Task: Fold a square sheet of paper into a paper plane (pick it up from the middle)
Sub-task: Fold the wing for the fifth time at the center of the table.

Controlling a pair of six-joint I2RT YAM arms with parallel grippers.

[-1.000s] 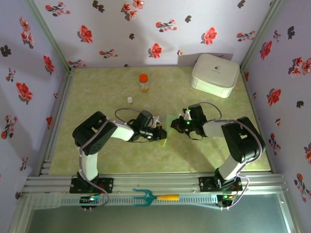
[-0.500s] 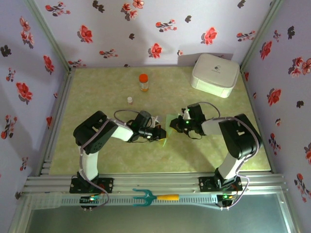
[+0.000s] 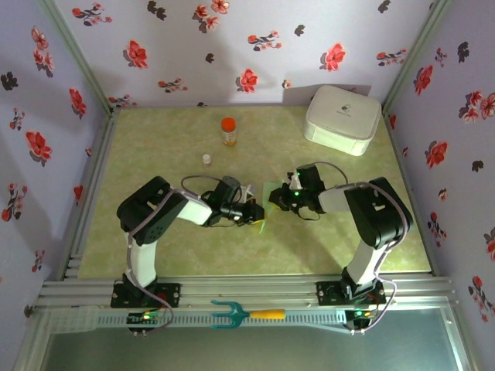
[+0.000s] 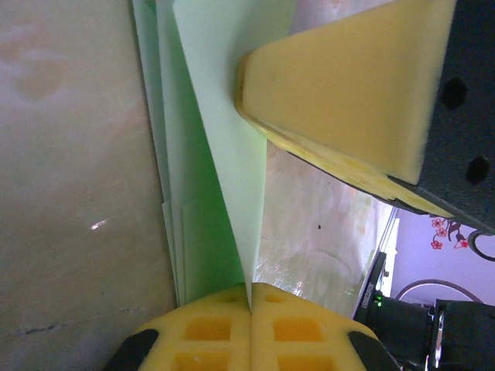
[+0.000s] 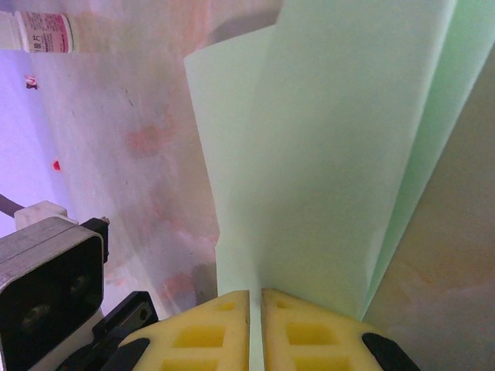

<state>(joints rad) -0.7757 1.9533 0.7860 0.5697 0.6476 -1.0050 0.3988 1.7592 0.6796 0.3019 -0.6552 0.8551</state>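
Pale green-marbled table. At the far right corner, a white rounded box; near the far middle, an upright orange-capped bottle — nearer, slightly left, a small white vial. On the near metal rail, a teal fork-shaped tool lying flat.

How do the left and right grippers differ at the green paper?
The left gripper closes flush on a narrow tapering fold of the paper. The right gripper shows a slim gap between its pads, over a broad curved span. From above, the left reaches in from the left, lower in frame, and the right from the right, higher. Only the left is shut on the sheet.
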